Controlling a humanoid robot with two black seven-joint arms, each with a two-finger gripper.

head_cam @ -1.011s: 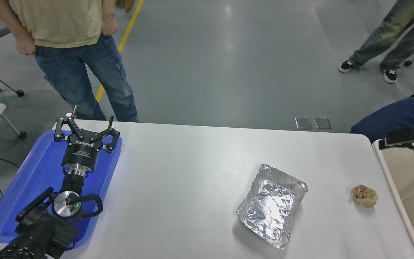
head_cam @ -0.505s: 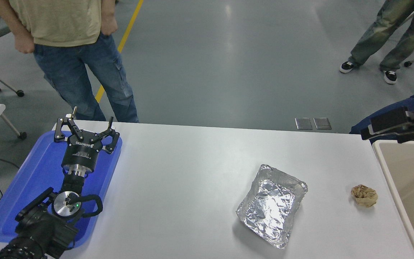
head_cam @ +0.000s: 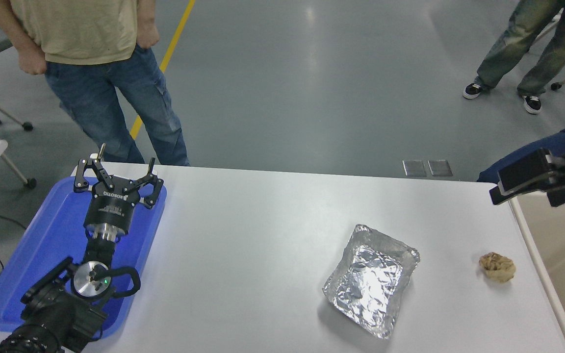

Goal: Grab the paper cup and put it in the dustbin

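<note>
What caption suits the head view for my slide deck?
Right pincer above the dustbin edge; foil tray and paper ball remain on the table.

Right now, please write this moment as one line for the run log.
left gripper: open, parked over blue tray | right gripper: at dustbin rim, state unclear | paper cup: not visible

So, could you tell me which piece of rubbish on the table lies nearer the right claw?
The crumpled brown paper ball, close to the table's right edge beside the dustbin. The foil tray lies further left, farther from the right claw.
</note>
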